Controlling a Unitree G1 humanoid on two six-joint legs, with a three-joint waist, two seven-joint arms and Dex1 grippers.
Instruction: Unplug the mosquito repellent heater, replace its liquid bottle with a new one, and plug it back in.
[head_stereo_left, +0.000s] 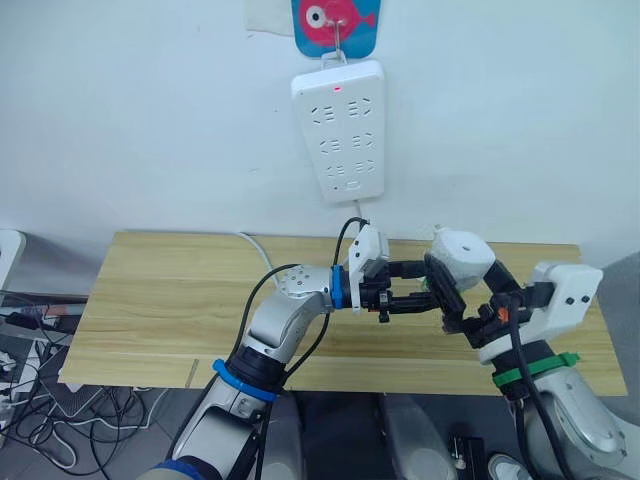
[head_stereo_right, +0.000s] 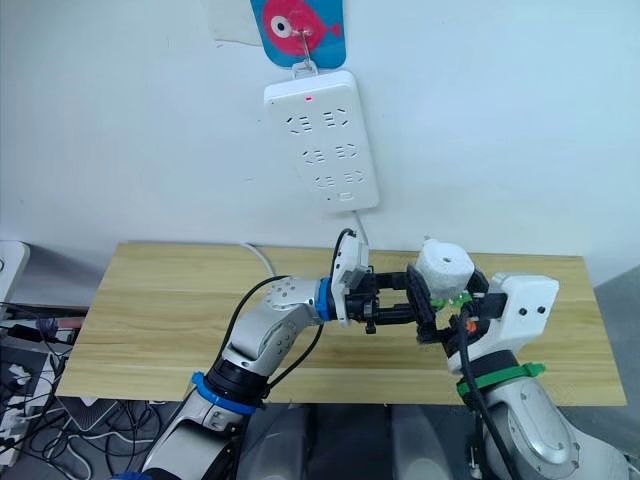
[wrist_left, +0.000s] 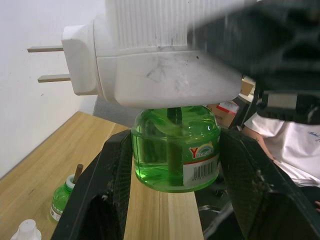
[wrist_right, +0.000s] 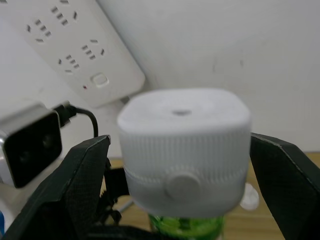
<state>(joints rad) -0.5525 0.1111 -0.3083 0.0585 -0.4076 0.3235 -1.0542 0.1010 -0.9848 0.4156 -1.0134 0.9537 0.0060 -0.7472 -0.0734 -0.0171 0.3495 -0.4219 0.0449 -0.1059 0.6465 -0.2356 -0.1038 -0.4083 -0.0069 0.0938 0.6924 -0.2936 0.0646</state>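
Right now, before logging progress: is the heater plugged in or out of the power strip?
Out. The left gripper holds the mosquito repellent heater over the table, its prongs bare, below the power strip.

heater (head_stereo_left: 462, 255) above table (head_stereo_left: 160, 300), right of centre | power strip (head_stereo_left: 341, 128) on wall behind | spare bottle (wrist_left: 63, 196) on table

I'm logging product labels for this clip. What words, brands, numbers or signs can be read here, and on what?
"Y": red letter on the label of the green liquid bottle under the mosquito repellent heater; the small word beside it is too blurred to read.
Barcode on the same label: digits unreadable.
Second green bottle on the table: label unreadable.
Power strip: no readable text.
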